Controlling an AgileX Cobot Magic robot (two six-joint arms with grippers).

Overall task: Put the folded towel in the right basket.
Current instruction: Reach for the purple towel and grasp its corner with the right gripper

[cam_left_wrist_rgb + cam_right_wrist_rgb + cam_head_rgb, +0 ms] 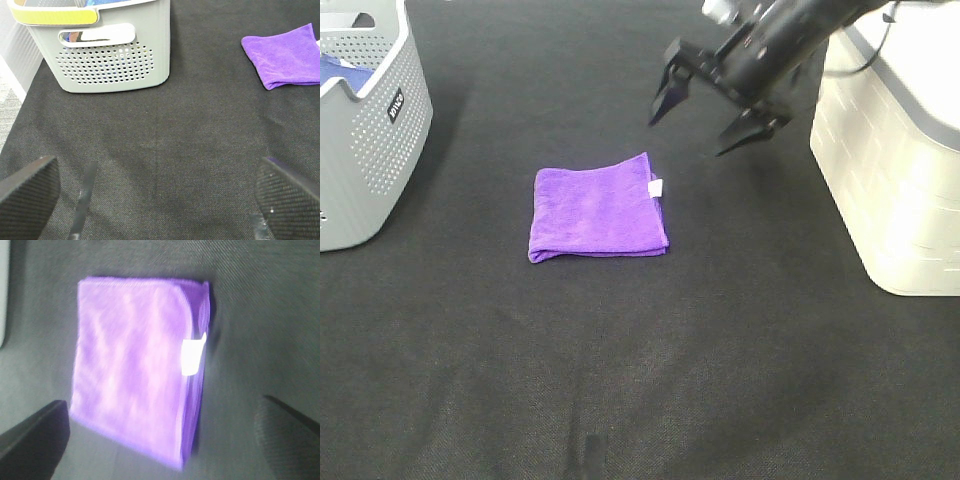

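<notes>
While flat on the black mat, folded towel near right tool, jaws spread wide; left tool likewise spread.

dark woven cloth covers the bench; beyond one edge a pale grey floor shows; bright light washes out the right edge

The folded towel is plain purple with a small white tag. The table is black, finely woven. The left basket is grey, dotted with rows of holes, with something blue inside, perhaps cloth. The right basket is cream, brick-patterned.
</notes>
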